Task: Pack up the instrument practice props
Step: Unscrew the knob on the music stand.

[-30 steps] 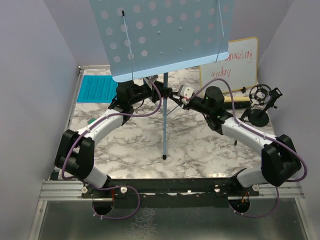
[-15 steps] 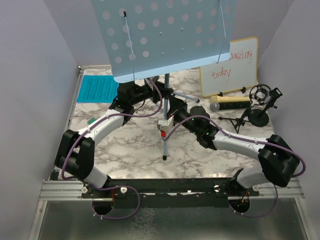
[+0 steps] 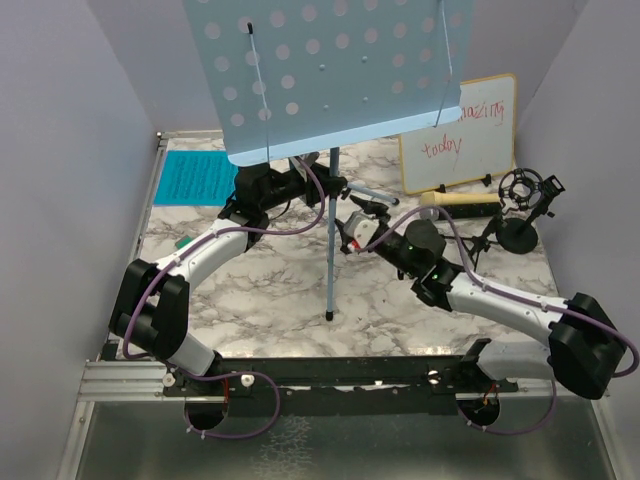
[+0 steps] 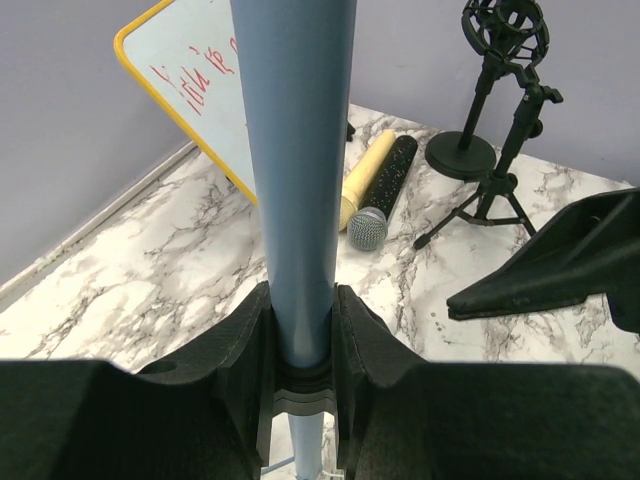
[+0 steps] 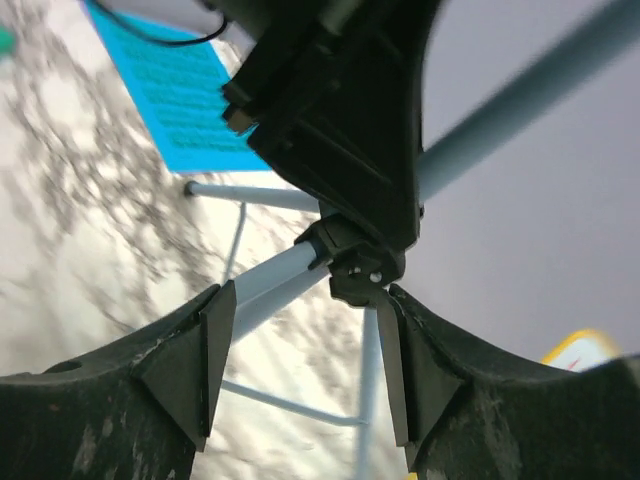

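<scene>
The light-blue perforated music rack [image 3: 330, 70] stands on its pole [image 3: 329, 260] at mid-table. My left gripper [image 3: 322, 186] is shut on that pole [image 4: 295, 180], its jaws pressed on both sides [image 4: 300, 320]. My right gripper [image 3: 353, 226] is open just right of the pole. In the right wrist view its fingers [image 5: 300, 350] flank the black leg hub [image 5: 355, 265] and a pale-blue leg [image 5: 270, 288] without closing on them. The cyan sheet [image 3: 195, 177] lies flat at the back left. A cream handheld microphone [image 3: 455, 200] lies at the right, beside the black studio microphone [image 3: 525, 188].
A yellow-framed whiteboard [image 3: 460, 135] with red writing leans on the back wall at the right. The studio microphone's tripod [image 4: 490, 195] and a black round base [image 4: 460, 155] stand by the cream microphone [image 4: 365, 175]. Grey walls close in left and right.
My right gripper shifted a little beside the pole at about the same height, and its shut jaws opened. The left gripper kept its hold on the pole.
</scene>
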